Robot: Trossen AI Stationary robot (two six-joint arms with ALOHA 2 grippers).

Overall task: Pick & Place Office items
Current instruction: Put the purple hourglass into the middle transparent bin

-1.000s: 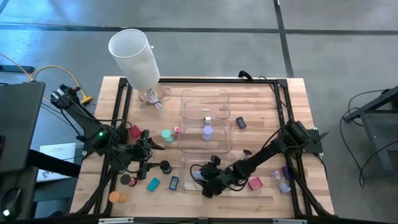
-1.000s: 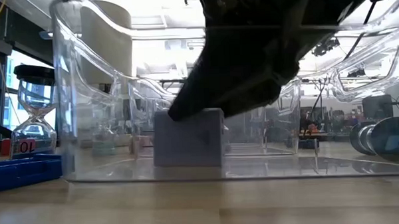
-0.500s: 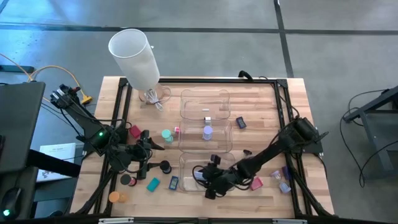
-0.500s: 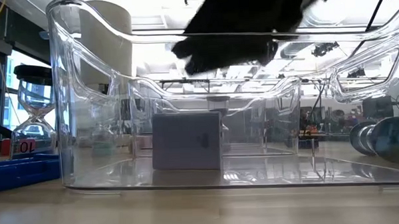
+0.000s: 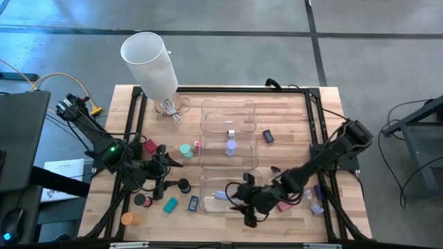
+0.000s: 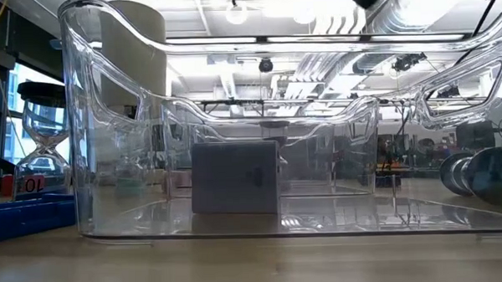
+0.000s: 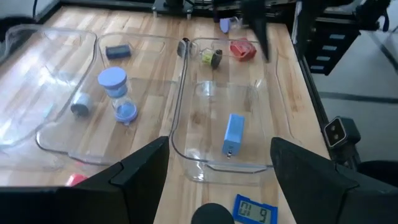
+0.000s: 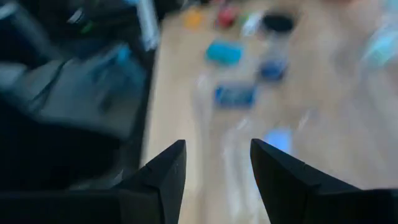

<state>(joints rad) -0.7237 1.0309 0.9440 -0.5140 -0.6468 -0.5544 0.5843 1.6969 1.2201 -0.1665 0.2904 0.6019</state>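
A pale blue block (image 7: 234, 134) lies flat on the floor of the near clear tray (image 5: 208, 181); the low view shows it through the tray wall (image 6: 235, 177). My right gripper (image 5: 243, 207) hangs above that tray's near right part, clear of the block. It is open, and nothing sits between its fingers (image 8: 217, 146). My left gripper (image 5: 165, 164) waits open over the table's left half, among loose pieces. Its wide-spread fingers (image 7: 219, 144) are empty.
A blue hourglass (image 5: 230, 146) stands in the middle tray. Left of the trays lie a red block (image 5: 149, 146), teal cylinder (image 5: 185, 150), black cylinder (image 5: 185, 185), teal piece (image 5: 170, 204) and blue timer (image 5: 194, 203). A pink block (image 5: 284, 203) lies right. A white lamp shade (image 5: 149, 62) stands far left.
My right gripper has risen from the pale blue block out of the near tray and drifted toward the table's right and near edges. The block stays flat on the tray floor where it was.
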